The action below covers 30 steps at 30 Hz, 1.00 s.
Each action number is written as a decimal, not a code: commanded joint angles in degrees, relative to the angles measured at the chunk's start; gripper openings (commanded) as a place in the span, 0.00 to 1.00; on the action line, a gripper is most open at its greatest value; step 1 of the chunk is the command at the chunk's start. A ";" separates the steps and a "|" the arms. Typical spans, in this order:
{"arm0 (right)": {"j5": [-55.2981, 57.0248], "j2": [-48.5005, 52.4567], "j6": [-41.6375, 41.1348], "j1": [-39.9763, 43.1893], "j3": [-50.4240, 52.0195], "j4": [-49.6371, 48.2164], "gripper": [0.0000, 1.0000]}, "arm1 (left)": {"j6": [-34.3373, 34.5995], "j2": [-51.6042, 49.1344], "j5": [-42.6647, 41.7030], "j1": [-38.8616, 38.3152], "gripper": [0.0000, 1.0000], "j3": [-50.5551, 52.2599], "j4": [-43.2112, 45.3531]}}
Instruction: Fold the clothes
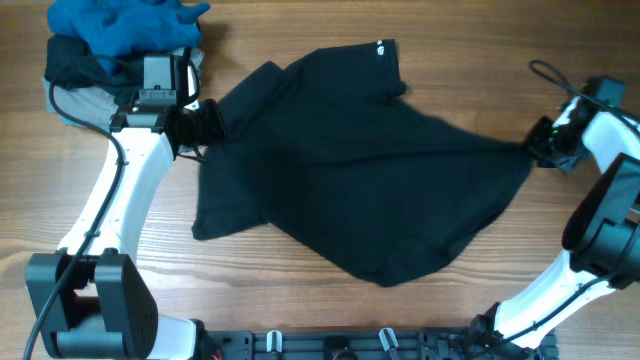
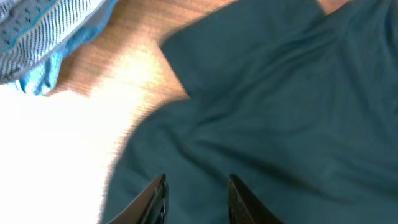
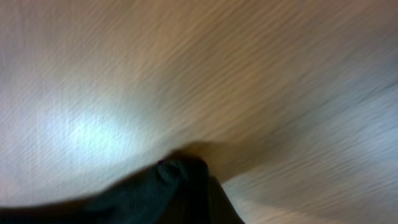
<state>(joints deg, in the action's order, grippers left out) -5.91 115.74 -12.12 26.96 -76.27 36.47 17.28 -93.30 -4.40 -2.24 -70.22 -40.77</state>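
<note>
The clothes [image 1: 360, 160], a large black garment, lie spread over the middle of the wooden table [image 1: 250, 300]. A small white round mark [image 1: 379, 46] shows near their far edge. My left gripper [image 1: 205, 125] hovers at the garment's left edge. In the left wrist view its jaws [image 2: 197, 182] stand apart over the dark fabric [image 2: 280, 106], with nothing pinched between them. My right gripper [image 1: 537, 150] is at the garment's right tip, which is drawn out to a point. In the blurred right wrist view, a bunch of black cloth [image 3: 168, 180] sits in the shut jaws.
A bright blue garment [image 1: 125, 25] is piled at the far left corner, over grey and dark clothing [image 1: 80, 100]. The grey clothing shows at the top left of the left wrist view. A black cable [image 1: 550, 75] loops near the right arm.
</note>
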 commanded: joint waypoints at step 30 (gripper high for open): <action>-13.16 -34.16 0.00 -2.36 -8.39 40.00 0.80 | -0.72 -29.05 16.24 -6.51 0.04 0.24 10.36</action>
<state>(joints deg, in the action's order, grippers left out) -22.83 81.73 -13.06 24.88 -88.18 76.31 5.98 -117.60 -11.00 -18.57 -73.63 -23.16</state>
